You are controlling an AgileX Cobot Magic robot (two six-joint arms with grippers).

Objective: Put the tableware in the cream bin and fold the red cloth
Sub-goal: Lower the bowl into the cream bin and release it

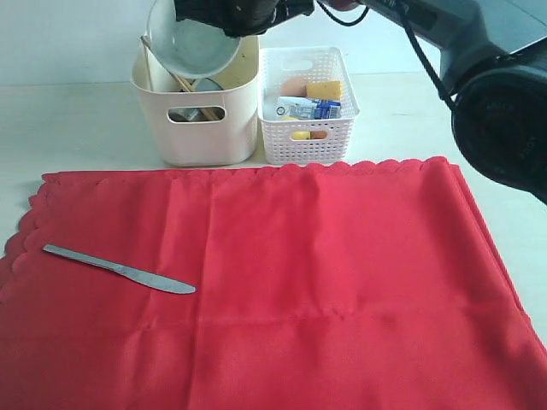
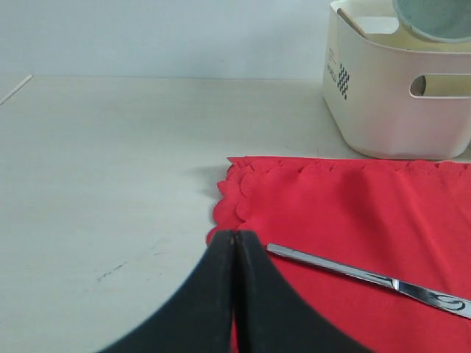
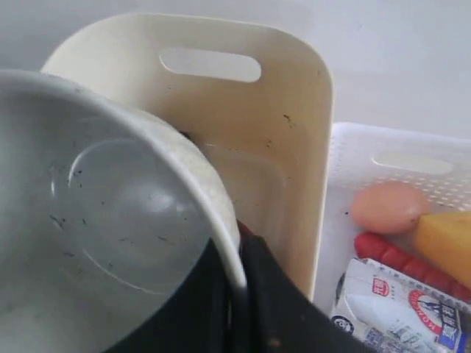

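Right gripper [image 3: 239,294] is clamped on the rim of the pale speckled bowl [image 1: 195,38], jaws nearly together with only the bowl wall between them. It holds the bowl tilted, its hollow facing the exterior camera, over the far-left part of the cream bin [image 1: 197,128]. Key relation for the drop: bowl is directly above the bin mouth, lower edge about at rim level, so release looks like straight down, no sideways travel. Can't tell whether the bowl touches the bin wall or the wooden chopstick pair [image 1: 171,73] leaning inside. Left gripper [image 2: 234,246] is fully closed on nothing and hovers well above the table, facing the far-left scalloped corner of the red cloth [image 1: 325,282]. The metal knife [image 1: 120,269] lies flat on the left part of the cloth. Its long axis is diagonal: slim end toward the left edge, broader end toward the middle of the cloth. Left arm is clearly the nearer one for it, though it must open first. Cloth is spread flat on the worktop [image 2: 110,147], unfolded, with only the knife on it. Hidden or unclear: the bowl blocks most of the bin contents, with only something grey-blue showing under it. The exterior view crops the right gripper at the top and doesn't show the left gripper at all. The near edge of the cloth runs out of frame.
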